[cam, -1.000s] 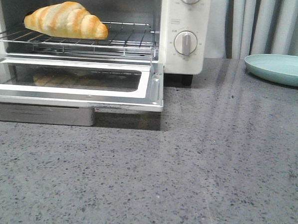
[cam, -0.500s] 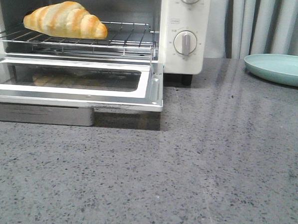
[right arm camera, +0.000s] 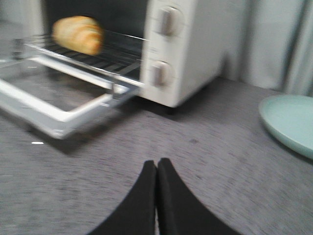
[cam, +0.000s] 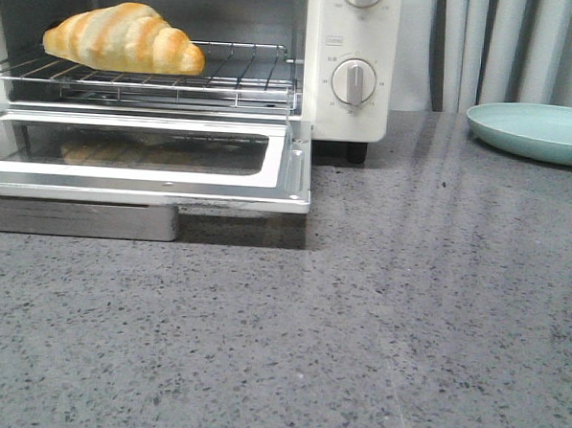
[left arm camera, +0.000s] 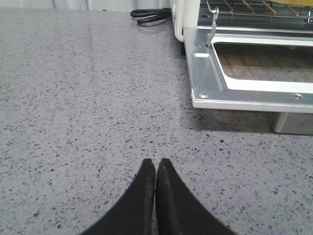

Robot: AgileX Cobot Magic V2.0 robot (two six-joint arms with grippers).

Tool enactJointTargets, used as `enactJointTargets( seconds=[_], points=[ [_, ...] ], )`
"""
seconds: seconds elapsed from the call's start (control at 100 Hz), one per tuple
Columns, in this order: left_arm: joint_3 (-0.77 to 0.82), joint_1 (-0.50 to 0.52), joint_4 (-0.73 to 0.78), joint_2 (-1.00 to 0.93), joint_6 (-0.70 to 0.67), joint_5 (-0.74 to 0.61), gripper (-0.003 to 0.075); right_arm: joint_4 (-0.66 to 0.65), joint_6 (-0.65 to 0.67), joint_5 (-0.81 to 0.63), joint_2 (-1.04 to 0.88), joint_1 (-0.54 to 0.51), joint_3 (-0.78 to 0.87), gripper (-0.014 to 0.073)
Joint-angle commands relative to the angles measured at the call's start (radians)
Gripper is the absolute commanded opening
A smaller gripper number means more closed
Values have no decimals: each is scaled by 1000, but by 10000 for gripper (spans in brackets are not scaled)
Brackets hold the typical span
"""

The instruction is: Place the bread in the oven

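Note:
The bread (cam: 123, 37), a golden-orange striped roll, lies on the wire rack (cam: 240, 77) inside the cream-white oven (cam: 352, 45). The oven's glass door (cam: 145, 159) hangs open, flat over the table. The right wrist view also shows the bread (right arm camera: 78, 33) in the oven (right arm camera: 181, 54). My left gripper (left arm camera: 156, 164) is shut and empty over the grey table, in front of the door's corner (left arm camera: 205, 93). My right gripper (right arm camera: 157, 164) is shut and empty over the table, apart from the oven. Neither gripper shows in the front view.
A pale green plate (cam: 540, 131) sits at the back right, also in the right wrist view (right arm camera: 291, 122). A black cord (left arm camera: 149, 14) lies beside the oven. A metal tray (cam: 79, 218) rests under the open door. Curtains hang behind.
The front view has shifted slightly, so the oven and plate sit a few pixels further left. The bread stays on the rack. The right wrist view is blurred by motion.

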Motion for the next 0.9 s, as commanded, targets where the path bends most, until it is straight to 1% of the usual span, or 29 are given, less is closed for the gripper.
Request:
enactJointTargets(
  seconds=[0.0,0.01,0.1,0.15,0.21,0.23,0.31,0.41,0.89],
  points=[
    [26,1,-13,-29,-7,-74,-21,12,-6,-223,-4,-120,77,-69],
    [26,1,-13,-29,-7,-74,-21,12,-6,-231,-9,-148,92,-69],
    [26,1,-13,-29,-7,-74,-21,14,-6,-224,-62,-227,160,-69],
    [26,1,-13,-29,-7,-74,-21,14,-6,-63,-119,-259,148,-69],
    [26,1,-13,-29,-7,-74,-21,14,-6,25,-184,-287,155,-69],
    [26,1,-13,-29,-7,-74,-21,14,-6,84,-210,-303,155,-69],
    [26,1,-13,-29,-7,-74,-22,14,-6,202,-304,-345,155,-69],
    [26,1,-18,-29,-7,-72,-22,16,-6,283,-286,-369,155,-69],
    [26,1,-18,-27,-7,-74,-21,16,-6,276,-294,-369,155,-69]
  ],
)
